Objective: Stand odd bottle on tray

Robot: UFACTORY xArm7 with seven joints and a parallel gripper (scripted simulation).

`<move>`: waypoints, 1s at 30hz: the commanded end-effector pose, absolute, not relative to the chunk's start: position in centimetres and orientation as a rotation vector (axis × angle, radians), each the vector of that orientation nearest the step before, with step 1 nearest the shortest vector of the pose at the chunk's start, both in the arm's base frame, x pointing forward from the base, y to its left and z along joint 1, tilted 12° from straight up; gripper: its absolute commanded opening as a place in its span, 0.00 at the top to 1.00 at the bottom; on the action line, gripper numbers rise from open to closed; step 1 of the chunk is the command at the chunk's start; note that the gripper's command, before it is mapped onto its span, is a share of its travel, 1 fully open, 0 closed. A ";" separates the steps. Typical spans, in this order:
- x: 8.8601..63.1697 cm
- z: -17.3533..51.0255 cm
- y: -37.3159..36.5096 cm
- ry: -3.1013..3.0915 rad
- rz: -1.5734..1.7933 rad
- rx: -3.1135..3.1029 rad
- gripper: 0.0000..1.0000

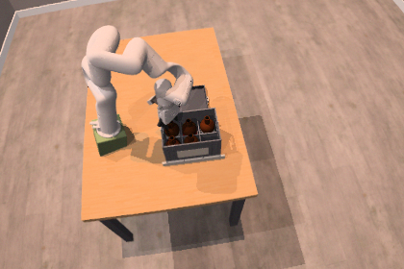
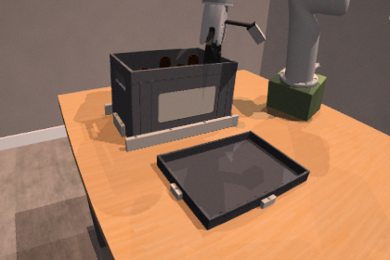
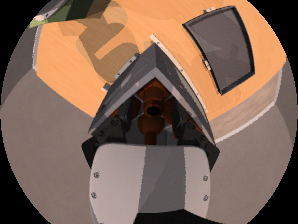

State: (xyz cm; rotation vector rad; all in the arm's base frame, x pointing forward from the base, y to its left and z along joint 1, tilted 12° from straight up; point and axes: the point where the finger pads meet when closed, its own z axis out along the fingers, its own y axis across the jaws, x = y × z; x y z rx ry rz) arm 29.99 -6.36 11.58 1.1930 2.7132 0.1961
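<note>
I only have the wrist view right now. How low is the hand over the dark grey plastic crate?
Observer: In the side view, the hand has its fingertips down inside the dark grey plastic crate, at the corner nearest the arm's green base block.
Operator: How many bottles are inside?
Observer: From above, five brown round-bodied bottles stand in the cells. The sixth cell looks bare.
Operator: Is the hand gripping one?
Observer: No, its fingers stand apart and hold nothing.
</note>
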 end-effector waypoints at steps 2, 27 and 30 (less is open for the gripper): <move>30.1 11.3 -6.4 2.712 0.198 1.192 0.35; 30.2 11.1 -6.3 2.712 0.198 1.192 1.00; 30.2 11.1 -6.3 2.712 0.198 1.192 1.00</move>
